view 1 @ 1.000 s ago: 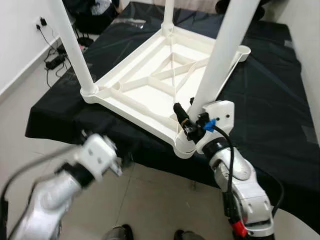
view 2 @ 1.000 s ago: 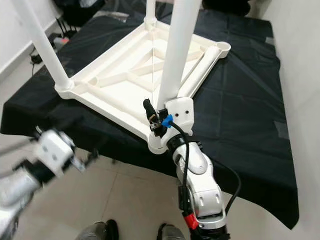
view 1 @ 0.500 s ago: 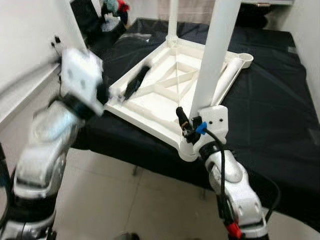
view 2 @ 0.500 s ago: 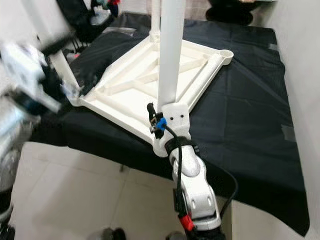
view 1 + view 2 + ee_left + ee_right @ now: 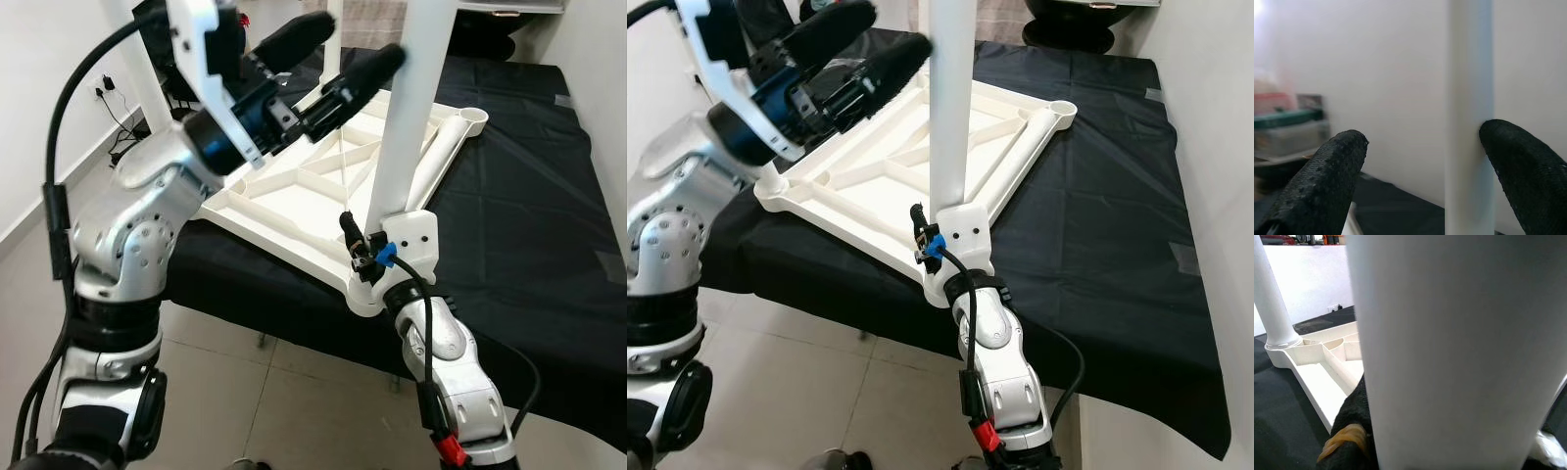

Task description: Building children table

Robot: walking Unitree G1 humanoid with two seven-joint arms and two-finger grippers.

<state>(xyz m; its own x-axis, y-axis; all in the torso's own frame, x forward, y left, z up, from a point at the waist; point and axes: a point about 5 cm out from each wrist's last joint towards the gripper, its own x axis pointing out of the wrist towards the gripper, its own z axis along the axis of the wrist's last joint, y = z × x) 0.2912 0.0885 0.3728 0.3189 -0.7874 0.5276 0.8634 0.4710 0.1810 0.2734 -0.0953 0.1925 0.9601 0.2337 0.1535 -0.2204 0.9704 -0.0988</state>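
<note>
Jaws spread, left gripper [image 5: 345,51] at leg [image 5: 411,108] (upright)

You had no readable text, label, brand, number or sign anywhere in these views; every visible surface was unmarked or too blurred to make out lettering.

White table [image 5: 294,191] upside-down, legs [image 5: 409,108] up.

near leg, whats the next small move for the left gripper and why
Probably close the left gripper on the near leg. Its fingers are open, one tip already touching the leg in the left wrist view. The right gripper sits at the leg's base by the tabletop corner socket, so a higher grip would steady it.
</note>
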